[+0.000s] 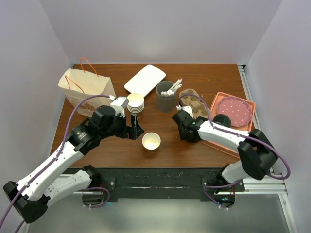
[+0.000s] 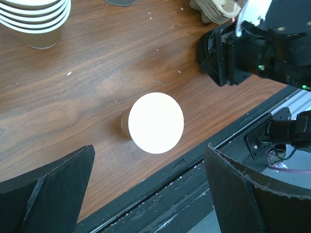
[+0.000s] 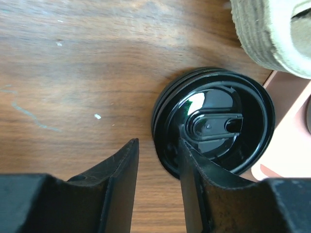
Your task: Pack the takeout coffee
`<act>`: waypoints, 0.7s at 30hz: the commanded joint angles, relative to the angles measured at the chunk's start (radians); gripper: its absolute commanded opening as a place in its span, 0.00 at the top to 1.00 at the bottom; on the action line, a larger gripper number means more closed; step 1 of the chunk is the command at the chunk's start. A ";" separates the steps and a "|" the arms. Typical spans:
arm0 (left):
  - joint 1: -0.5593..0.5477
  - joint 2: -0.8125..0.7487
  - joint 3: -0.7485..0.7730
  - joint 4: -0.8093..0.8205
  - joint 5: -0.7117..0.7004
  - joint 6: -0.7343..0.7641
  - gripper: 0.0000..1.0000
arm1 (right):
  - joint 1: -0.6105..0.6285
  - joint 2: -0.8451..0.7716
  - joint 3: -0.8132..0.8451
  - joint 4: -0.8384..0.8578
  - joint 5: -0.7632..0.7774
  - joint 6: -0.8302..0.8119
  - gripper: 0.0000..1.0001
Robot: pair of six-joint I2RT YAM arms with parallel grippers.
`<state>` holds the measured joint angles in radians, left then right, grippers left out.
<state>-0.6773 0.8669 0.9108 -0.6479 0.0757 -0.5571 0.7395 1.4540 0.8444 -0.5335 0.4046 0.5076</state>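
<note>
Bag back-left, cup stack right of it, lone cup in front of stack, tray far right.

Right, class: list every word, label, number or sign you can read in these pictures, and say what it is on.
None can be read.
The bag: any print is too small to tell.
The lid: moulded ridges only, no letters seen.

No legible txt, labels, brands or nos. on anything in view.
</note>
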 commanded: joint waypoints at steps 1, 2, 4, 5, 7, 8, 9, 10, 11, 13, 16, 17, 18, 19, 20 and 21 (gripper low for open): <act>-0.001 0.003 0.046 0.034 0.024 0.010 0.00 | -0.006 0.028 0.027 0.021 0.034 -0.004 0.61; -0.001 0.007 0.053 0.034 0.029 0.011 0.00 | -0.005 0.032 0.027 0.023 0.034 -0.004 0.62; -0.001 0.012 0.059 0.036 0.035 0.013 0.00 | -0.005 0.032 0.033 0.021 0.043 -0.004 0.67; -0.001 0.014 0.062 0.034 0.035 0.014 0.00 | -0.006 0.031 0.036 0.017 0.045 -0.006 0.69; -0.001 0.017 0.066 0.031 0.030 0.014 0.00 | -0.005 0.020 0.044 0.009 0.048 -0.006 0.75; -0.001 0.014 0.066 0.030 0.027 0.014 0.00 | -0.006 0.014 0.045 0.007 0.048 -0.010 0.76; -0.001 0.012 0.066 0.033 0.026 0.013 0.00 | -0.006 0.005 0.048 0.003 0.048 -0.015 0.77; -0.001 0.011 0.063 0.034 0.024 0.010 0.00 | -0.006 0.005 0.050 0.001 0.046 -0.018 0.77; -0.001 0.007 0.063 0.037 0.027 0.006 0.00 | -0.005 0.003 0.053 -0.002 0.043 -0.024 0.77; -0.001 0.006 0.059 0.044 0.044 0.014 0.00 | -0.005 0.009 0.058 -0.008 0.042 -0.026 0.77; -0.001 0.001 0.056 0.056 0.055 0.019 0.00 | -0.006 0.012 0.058 -0.008 0.023 -0.034 0.83; -0.001 0.003 0.056 0.059 0.056 0.019 0.00 | -0.005 0.012 0.062 -0.011 0.023 -0.032 0.83; -0.001 0.006 0.057 0.060 0.058 0.020 0.00 | -0.006 0.012 0.065 -0.013 0.028 -0.032 0.83; -0.001 0.007 0.059 0.060 0.059 0.023 0.00 | -0.005 0.011 0.067 -0.016 0.028 -0.032 0.83; -0.001 0.012 0.059 0.059 0.058 0.025 0.00 | -0.005 0.009 0.073 -0.019 0.028 -0.034 0.83; -0.001 0.015 0.059 0.062 0.061 0.025 0.00 | -0.005 0.011 0.076 -0.023 0.027 -0.034 0.82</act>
<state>-0.6773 0.8822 0.9333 -0.6346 0.1085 -0.5560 0.7383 1.4803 0.8711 -0.5385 0.4255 0.4885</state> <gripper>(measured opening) 0.997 0.178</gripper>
